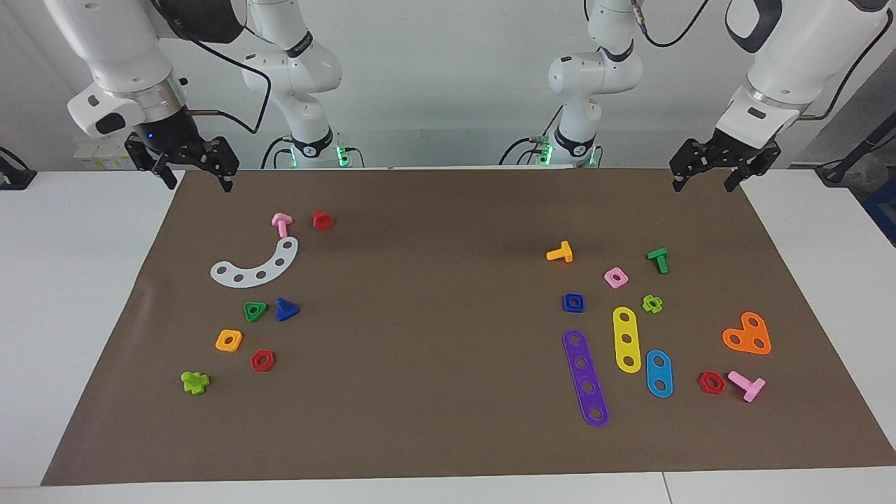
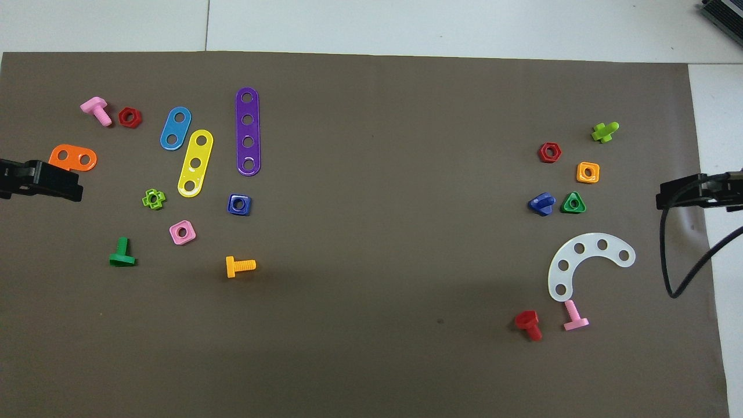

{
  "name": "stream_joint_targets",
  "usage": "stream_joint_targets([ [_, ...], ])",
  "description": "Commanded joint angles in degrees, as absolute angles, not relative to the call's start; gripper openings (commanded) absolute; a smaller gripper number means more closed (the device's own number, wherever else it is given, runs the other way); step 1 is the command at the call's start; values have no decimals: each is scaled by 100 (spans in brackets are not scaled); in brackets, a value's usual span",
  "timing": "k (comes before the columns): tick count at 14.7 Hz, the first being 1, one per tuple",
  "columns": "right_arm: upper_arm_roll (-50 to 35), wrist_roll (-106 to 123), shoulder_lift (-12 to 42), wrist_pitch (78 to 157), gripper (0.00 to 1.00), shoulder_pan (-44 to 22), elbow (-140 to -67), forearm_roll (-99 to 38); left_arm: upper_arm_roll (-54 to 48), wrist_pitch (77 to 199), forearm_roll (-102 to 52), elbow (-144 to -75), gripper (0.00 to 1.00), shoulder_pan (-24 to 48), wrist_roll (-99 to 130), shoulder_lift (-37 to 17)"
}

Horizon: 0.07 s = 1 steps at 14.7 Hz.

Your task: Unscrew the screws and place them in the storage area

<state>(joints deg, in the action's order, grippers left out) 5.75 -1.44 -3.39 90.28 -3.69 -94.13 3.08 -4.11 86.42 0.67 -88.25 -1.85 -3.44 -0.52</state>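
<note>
Both arms wait raised over the mat's two side edges. Right hand (image 1: 190,168) hangs over the middle of the mat's side edge at the right arm's end, fingers spread, holding nothing. Left hand (image 1: 708,166) hangs over the middle of the mat's side edge at the left arm's end, fingers also apart and empty. In the overhead view only the tips show: left hand at the mat's edge just nearer the robots than the orange heart plate (image 2: 72,158), right hand at its own edge.

Right arm's end, near to far: red bolt (image 1: 322,220) and pink bolt (image 1: 281,224) lie side by side, closest to the robots. Next the white curved strip (image 1: 255,266), its one end just by the pink bolt. Farther on, the dark-blue bolt (image 1: 285,309), triangular head, rests on the mat right beside the green triangle nut (image 1: 255,311), not screwed into it, well apart from both hands. Then orange square nut (image 1: 229,340), red hex nut (image 1: 263,360), and lime bolt (image 1: 195,381) farthest.

Left arm's end, near to far: orange bolt (image 1: 560,252) and green bolt (image 1: 659,260), pink square nut (image 1: 616,277), blue square nut (image 1: 573,302), lime cross nut (image 1: 652,303), then yellow strip (image 1: 626,339), purple strip (image 1: 585,378), blue oval strip (image 1: 659,373), a 2nd red hex nut (image 1: 711,382) w/ a 2nd pink bolt (image 1: 747,385) beside it.
</note>
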Motion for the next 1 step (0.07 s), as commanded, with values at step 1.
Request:
stream_joint_targets([
  [1, 545, -202, -492, 9062, 100, -352, -9580, 246, -378, 8657, -9, -8991, 100, -158, -290, 114],
])
